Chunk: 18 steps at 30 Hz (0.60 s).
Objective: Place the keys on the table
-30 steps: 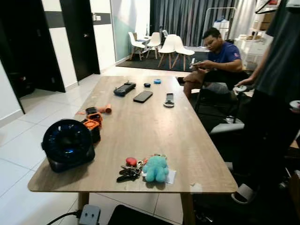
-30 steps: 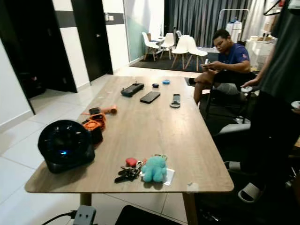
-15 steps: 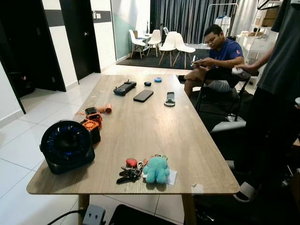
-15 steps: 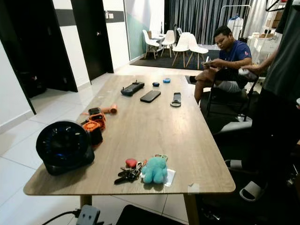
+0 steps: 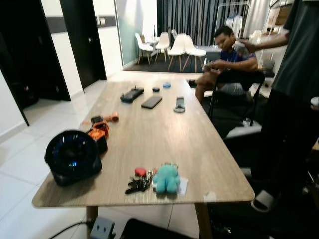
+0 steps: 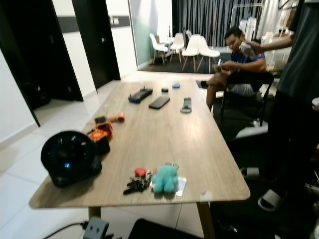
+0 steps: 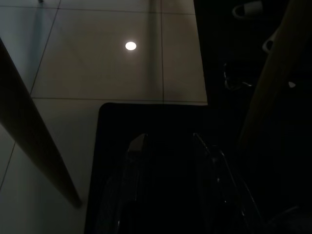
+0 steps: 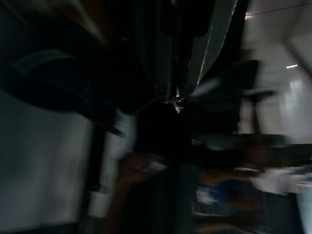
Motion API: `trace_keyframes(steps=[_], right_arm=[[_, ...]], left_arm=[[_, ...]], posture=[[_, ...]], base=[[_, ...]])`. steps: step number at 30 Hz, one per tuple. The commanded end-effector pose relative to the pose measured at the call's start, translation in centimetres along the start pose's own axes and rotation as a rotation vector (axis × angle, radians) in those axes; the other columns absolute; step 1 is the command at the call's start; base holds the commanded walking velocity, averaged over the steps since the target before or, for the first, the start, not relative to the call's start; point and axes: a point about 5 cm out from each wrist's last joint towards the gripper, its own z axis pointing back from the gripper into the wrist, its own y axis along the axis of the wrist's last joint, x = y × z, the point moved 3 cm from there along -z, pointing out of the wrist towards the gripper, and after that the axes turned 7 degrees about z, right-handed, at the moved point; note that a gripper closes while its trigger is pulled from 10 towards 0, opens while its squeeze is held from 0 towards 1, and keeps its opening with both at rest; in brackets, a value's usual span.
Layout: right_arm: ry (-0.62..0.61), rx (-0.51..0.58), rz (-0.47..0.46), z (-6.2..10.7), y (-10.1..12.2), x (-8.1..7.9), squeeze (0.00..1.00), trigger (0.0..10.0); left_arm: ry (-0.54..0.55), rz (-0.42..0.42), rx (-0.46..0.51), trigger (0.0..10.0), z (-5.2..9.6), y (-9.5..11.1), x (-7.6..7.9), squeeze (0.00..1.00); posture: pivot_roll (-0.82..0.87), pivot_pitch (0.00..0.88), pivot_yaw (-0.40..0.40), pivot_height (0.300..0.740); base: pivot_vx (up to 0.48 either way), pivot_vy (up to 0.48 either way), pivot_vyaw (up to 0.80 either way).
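Head cameras: we see a long wooden desk (image 5: 149, 124) running away from the robot. The keys (image 5: 138, 180) lie on its near end, close to the front edge, bunched with a red tag and touching a teal plush toy (image 5: 166, 179) on their right; a pale card or slip sits under the toy. To the left of them stands a round black fan (image 5: 73, 157), with an orange-and-black gadget (image 5: 98, 133) just behind it. Farther up the desk are a black phone (image 5: 151, 102), a dark controller (image 5: 132, 93), a remote-like item (image 5: 179, 104) and two small round pieces — one dark, one blue. A seated person (image 5: 227, 59) is at the far right corner; a standing person (image 5: 294, 84) in dark clothes is along the right edge of the desk, one arm stretched toward the seated one. White chairs (image 5: 174, 47) stand in the background before dark curtains.

Left wrist camera: very dark. The left pincer (image 7: 168, 146) points mostly forward, slightly down, over a black mat (image 7: 112, 146) on pale floor tiles; its two fingers stand apart with nothing between them — released. A wooden desk leg (image 7: 34, 141) crosses one side.

Right wrist camera: blurred and dark. The right pincer (image 8: 173, 97) shows both fingers pressed together at the tips, clenched on nothing we can make out. The surroundings are too smeared to identify.
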Motion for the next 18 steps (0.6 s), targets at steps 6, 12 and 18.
trace_keyframes(steps=[6,12,18], right_arm=[[0.447,-0.015,-0.057,-0.7,2.0,-10.0,0.00,10.0],[0.642,-0.015,-0.184,0.9,3.0,-15.6,0.00,10.0],[1.000,0.008,-0.232,5.2,5.4,-22.9,0.00,10.0]], left_arm=[[0.001,-0.016,-0.006,10.0,0.2,0.0,-0.3,0.00],[-0.006,-0.019,-0.007,10.0,0.2,0.0,-0.3,0.00],[-0.016,-0.021,-0.006,10.0,0.2,0.1,-0.3,0.00]], posture=[[0.01,0.044,0.042,0.740],[0.02,0.039,0.043,0.740],[0.02,0.035,0.043,0.740]], base=[[0.000,0.000,0.00],[0.000,0.000,0.00],[0.000,0.000,0.00]])
